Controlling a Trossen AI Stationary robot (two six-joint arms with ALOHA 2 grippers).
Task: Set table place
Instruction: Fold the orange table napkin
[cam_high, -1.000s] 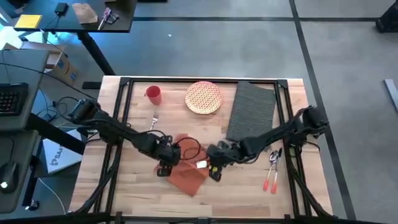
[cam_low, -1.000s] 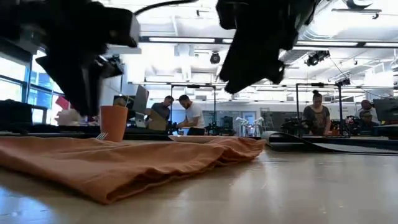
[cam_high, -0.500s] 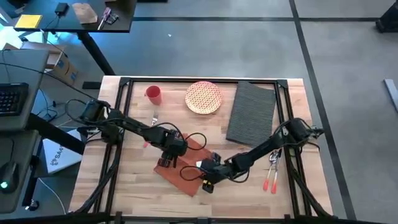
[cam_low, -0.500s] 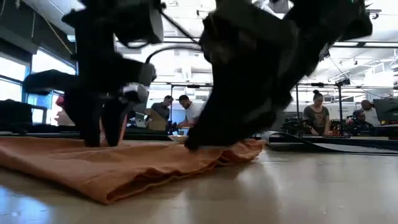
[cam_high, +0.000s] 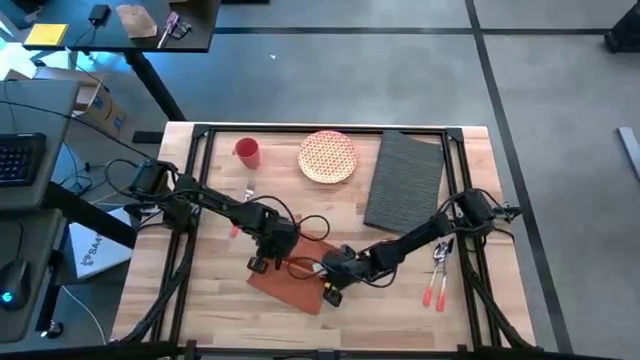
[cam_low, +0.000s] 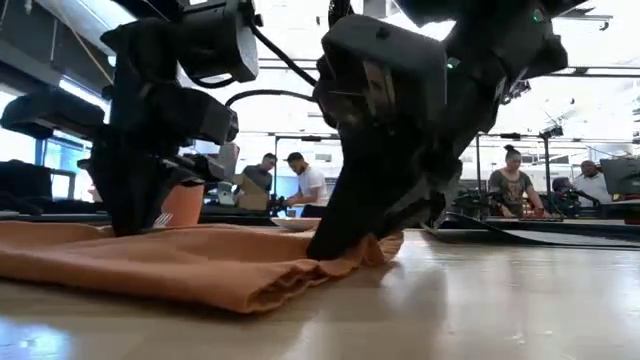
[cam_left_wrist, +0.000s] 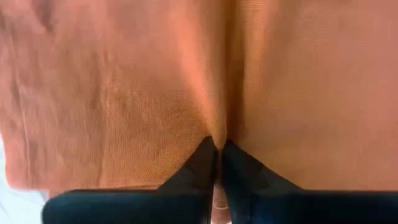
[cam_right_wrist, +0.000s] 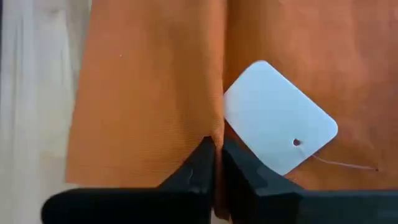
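A rust-orange napkin (cam_high: 292, 282) lies on the light wood table (cam_high: 200, 310) near its front middle. My left gripper (cam_high: 262, 263) is shut on the napkin's left part, and my right gripper (cam_high: 329, 291) is shut on its right part beside a white tag (cam_right_wrist: 280, 127). The dark grey placemat (cam_high: 404, 178) lies flat at the far right of the table, apart from both grippers. In the low view the left gripper (cam_low: 130, 225) and the right gripper (cam_low: 340, 245) both stand down on the cloth (cam_low: 190, 265). My left gripper pinches a small raised fold of the napkin (cam_left_wrist: 217, 138) between its two fingertips, coming from above and pointing down. The cloth around it lies on the table. My right gripper pinches a raised fold of the napkin (cam_right_wrist: 216, 132) just beside the white tag, from above. The cloth bunches up by the fingers (cam_low: 370, 248) and rests on the table.
A patterned plate (cam_high: 327, 156), a red cup (cam_high: 247, 152) and a fork (cam_high: 247, 190) lie at the far side. Orange-handled cutlery (cam_high: 436, 278) lies at the right. A black frame (cam_high: 320, 130) runs around the table. People stand in the room beyond.
Both grippers have come down onto the napkin. The right one has also gone toward the table's left and near edge. The napkin, crumpled before, now lies flatter, and its right end has been drawn in and bunched by the right gripper.
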